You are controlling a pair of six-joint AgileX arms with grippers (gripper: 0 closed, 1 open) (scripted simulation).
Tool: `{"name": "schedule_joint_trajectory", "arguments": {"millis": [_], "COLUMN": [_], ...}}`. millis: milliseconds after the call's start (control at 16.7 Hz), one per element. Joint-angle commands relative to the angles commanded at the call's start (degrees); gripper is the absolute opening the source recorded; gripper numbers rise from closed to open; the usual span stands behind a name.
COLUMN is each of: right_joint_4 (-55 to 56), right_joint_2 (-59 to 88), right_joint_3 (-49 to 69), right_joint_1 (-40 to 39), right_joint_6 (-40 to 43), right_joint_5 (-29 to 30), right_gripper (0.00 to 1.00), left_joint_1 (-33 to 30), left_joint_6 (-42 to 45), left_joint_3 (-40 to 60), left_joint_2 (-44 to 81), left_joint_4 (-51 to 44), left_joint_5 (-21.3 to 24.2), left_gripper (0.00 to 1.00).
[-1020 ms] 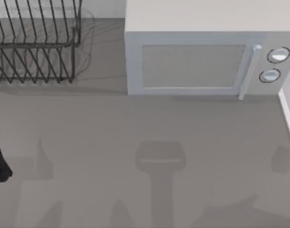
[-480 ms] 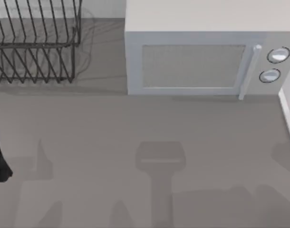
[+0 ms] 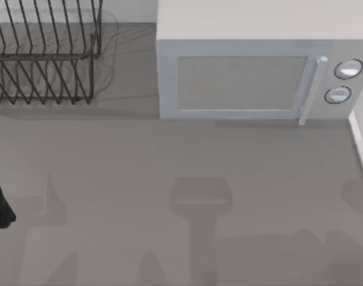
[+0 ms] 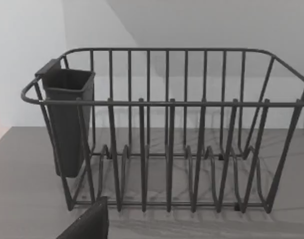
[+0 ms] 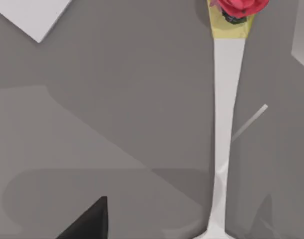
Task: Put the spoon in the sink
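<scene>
Spoon (image 5: pixel 226 114) lies flat on grey desk (image 3: pixel 169 155), white handle long, yellow-and-red end at one tip. Wire dish rack (image 3: pixel 44 53) far left, dark cutlery cup (image 4: pixel 67 119) clipped on it; microwave (image 3: pixel 253 71) far right. Claw states: cannot tell.

Lighting: you are seeing even, soft overhead light; arm shadows are falling across the grey surface (image 3: pixel 110 155); glare nil.
</scene>
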State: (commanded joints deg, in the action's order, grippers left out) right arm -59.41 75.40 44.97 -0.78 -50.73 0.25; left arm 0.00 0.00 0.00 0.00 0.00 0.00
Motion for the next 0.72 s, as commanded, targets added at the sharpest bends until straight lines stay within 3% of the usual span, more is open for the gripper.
{"name": "schedule_joint_trajectory", "arguments": {"millis": [480,720], "right_joint_4": [23.00,26.09], "right_joint_2": [10.65,12.28], "right_joint_3": [-12.01,-13.78], "right_joint_1": [-0.15,-0.20], "right_joint_6": [-0.31,-0.40], "right_joint_5": [-0.02,-0.02], "right_gripper": [1.00,1.00], "left_joint_1": [0.00,0.00], "left_joint_6": [0.00,0.00], "left_joint_3": [0.00,0.00], "left_joint_2": [0.00,0.00], "left_joint_4": [0.00,0.00], "left_joint_5": [0.00,0.00], "left_gripper": [1.00,1.00]}}
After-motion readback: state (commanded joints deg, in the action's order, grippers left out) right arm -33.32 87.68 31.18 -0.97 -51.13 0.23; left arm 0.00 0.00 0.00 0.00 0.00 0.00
